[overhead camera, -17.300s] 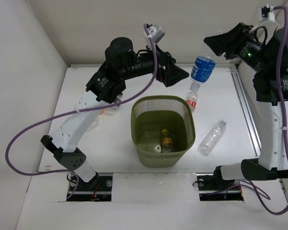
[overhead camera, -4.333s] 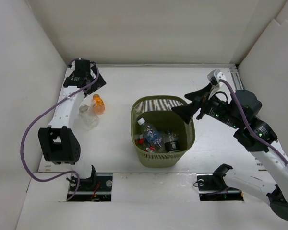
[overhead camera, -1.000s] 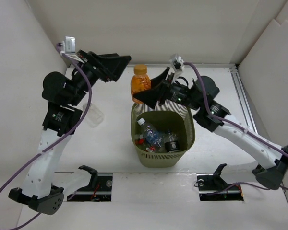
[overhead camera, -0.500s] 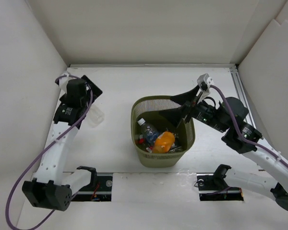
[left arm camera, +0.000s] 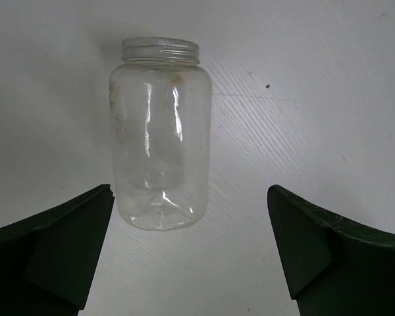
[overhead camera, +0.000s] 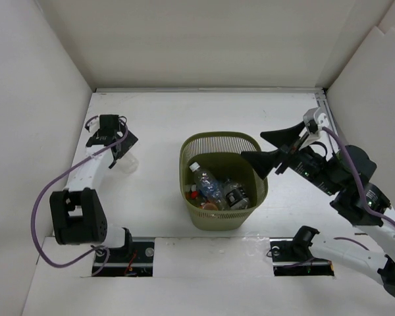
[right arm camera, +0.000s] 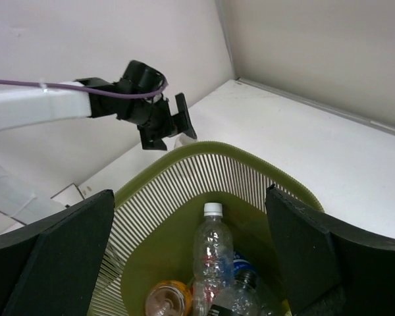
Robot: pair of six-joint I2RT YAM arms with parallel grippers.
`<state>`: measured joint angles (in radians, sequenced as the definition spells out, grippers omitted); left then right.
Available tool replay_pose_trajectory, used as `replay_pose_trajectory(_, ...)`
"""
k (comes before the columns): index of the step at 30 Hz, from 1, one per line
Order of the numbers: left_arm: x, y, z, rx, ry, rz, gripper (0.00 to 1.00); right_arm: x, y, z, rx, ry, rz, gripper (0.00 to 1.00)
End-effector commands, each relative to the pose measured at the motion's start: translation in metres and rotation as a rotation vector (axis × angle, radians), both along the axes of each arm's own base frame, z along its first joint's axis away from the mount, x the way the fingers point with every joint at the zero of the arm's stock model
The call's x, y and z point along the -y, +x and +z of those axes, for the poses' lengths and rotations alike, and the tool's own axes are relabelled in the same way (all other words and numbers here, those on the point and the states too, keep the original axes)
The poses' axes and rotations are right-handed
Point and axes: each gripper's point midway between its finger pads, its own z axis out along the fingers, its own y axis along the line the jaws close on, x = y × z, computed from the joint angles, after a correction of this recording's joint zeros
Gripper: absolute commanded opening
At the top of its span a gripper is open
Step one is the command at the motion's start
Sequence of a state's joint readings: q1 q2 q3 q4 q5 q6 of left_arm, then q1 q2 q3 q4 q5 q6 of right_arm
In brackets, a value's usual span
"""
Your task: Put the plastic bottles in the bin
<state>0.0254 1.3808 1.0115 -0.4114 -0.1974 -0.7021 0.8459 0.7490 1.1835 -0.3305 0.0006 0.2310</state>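
The olive-green mesh bin (overhead camera: pixel 220 136) stands mid-table with several plastic bottles (overhead camera: pixel 209 185) inside. The right wrist view shows a clear white-capped bottle (right arm camera: pixel 212 250), an orange one (right arm camera: pixel 166 300) and a dark-capped one (right arm camera: pixel 245 297) in the bin (right arm camera: pixel 204 150). My right gripper (overhead camera: pixel 252 145) (right arm camera: pixel 191 257) hangs open and empty over the bin's right rim. A clear jar-like bottle (left arm camera: pixel 159 131) (overhead camera: pixel 126 163) lies on the table at the left. My left gripper (overhead camera: pixel 118 153) (left arm camera: pixel 191 250) is open just behind the jar's base, which sits nearer the left finger (left arm camera: pixel 52 257) and touches neither.
White walls close in the table on the left, back and right. A metal rail (overhead camera: pixel 334 141) runs along the right edge. The left arm (right arm camera: pixel 148 112) shows beyond the bin's far rim in the right wrist view.
The orange bottle, held above the bin by my right gripper, has dropped in. That gripper opened and pulled back right. My left arm swung down to the jar.
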Motion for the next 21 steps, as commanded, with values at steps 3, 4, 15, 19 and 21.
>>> replay_pose_trajectory(3, -0.015, 0.021, -0.023, 0.011, -0.057, 0.069, 1.00, 0.003, -0.006, 0.005, 0.033, -0.002, 0.012, 1.00)
replay_pose_trajectory(4, -0.021, 0.020, -0.029, -0.006, -0.058, 0.085, 1.00, 0.001, -0.007, 0.001, 0.028, -0.009, 0.026, 1.00)
replay_pose_trajectory(15, -0.043, 0.034, -0.081, -0.076, -0.171, 0.150, 0.94, -0.006, -0.008, -0.008, 0.029, -0.026, 0.056, 1.00)
replay_pose_trajectory(19, -0.038, 0.038, -0.100, -0.108, -0.205, 0.133, 0.68, -0.005, -0.011, -0.010, 0.030, -0.027, 0.065, 1.00)
replay_pose_trajectory(21, -0.035, 0.034, -0.107, -0.127, -0.216, 0.130, 0.39, -0.005, -0.011, -0.010, 0.030, -0.027, 0.065, 1.00)
